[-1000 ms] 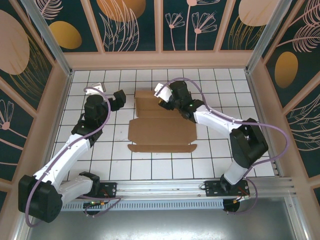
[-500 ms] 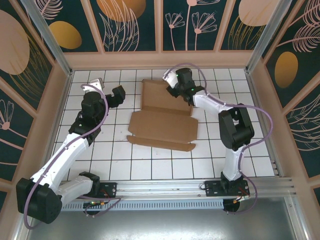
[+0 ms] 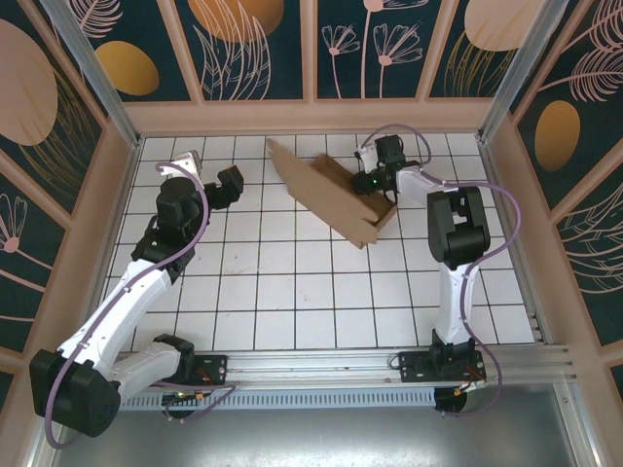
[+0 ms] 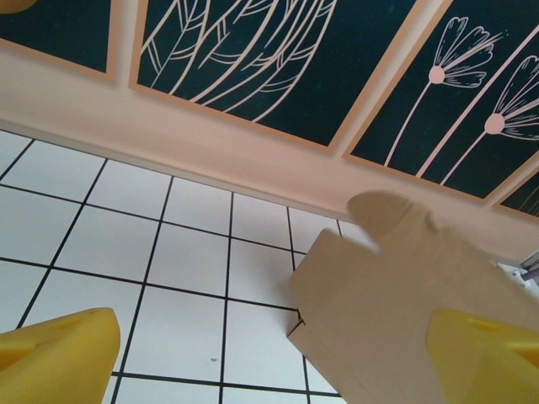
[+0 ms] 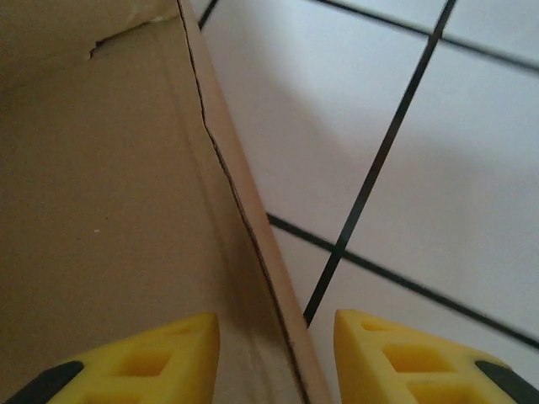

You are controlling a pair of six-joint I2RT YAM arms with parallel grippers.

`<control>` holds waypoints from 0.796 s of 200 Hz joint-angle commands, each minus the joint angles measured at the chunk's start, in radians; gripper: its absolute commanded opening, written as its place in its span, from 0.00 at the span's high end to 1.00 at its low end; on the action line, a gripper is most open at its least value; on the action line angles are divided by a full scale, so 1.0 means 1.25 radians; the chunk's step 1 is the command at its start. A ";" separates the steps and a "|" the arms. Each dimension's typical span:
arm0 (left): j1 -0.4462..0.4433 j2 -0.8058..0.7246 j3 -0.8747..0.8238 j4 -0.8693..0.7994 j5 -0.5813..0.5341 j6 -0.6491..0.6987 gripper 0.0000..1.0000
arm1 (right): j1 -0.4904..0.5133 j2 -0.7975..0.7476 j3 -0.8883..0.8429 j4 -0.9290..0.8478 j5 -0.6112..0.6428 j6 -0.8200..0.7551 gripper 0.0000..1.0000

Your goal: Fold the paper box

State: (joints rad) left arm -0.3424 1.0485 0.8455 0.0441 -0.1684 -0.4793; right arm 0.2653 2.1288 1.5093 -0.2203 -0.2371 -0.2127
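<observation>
The paper box [image 3: 326, 195] is brown cardboard, sitting with its lid raised and running diagonally across the far middle of the tiled floor. My right gripper [image 3: 375, 187] is at its right end. In the right wrist view a folded cardboard wall [image 5: 101, 210] passes between the yellow fingers [image 5: 152, 358], and the right gripper [image 5: 278, 362] is part open around it. My left gripper [image 3: 232, 183] hovers to the left of the box, apart from it. In the left wrist view the left gripper [image 4: 269, 362] stands wide open over bare tiles, with a rounded box flap [image 4: 396, 278] ahead on the right.
The white tiled floor [image 3: 292, 292] is fenced by pale wooden walls with dark flower panels [image 3: 311, 115]. The right wall [image 3: 506, 195] stands close to the right arm. An aluminium rail [image 3: 321, 368] carrying both arm bases runs along the near edge.
The right gripper closed on the box's far edge and swung right and down. The box went from lying flat mid-floor to turned diagonally with its lid raised in the far middle. The left arm barely moved.
</observation>
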 commanded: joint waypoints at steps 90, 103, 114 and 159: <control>0.000 -0.009 -0.018 0.044 0.043 -0.078 0.07 | 0.121 -0.444 -0.651 0.454 0.070 1.000 0.33; 0.000 -0.011 -0.018 0.045 0.042 -0.079 0.07 | 0.164 -0.453 -0.692 0.524 0.086 1.125 0.31; 0.000 -0.017 -0.019 0.045 0.040 -0.077 0.07 | 0.201 -0.449 -0.701 0.558 0.099 1.181 0.31; 0.000 -0.038 -0.027 0.012 0.028 -0.068 0.07 | 0.230 -0.498 -0.664 0.347 0.255 0.875 0.24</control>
State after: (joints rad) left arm -0.3424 1.0359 0.8318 0.0608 -0.1318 -0.5587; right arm 0.5716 1.5738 0.6785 0.3073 -0.0879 1.0363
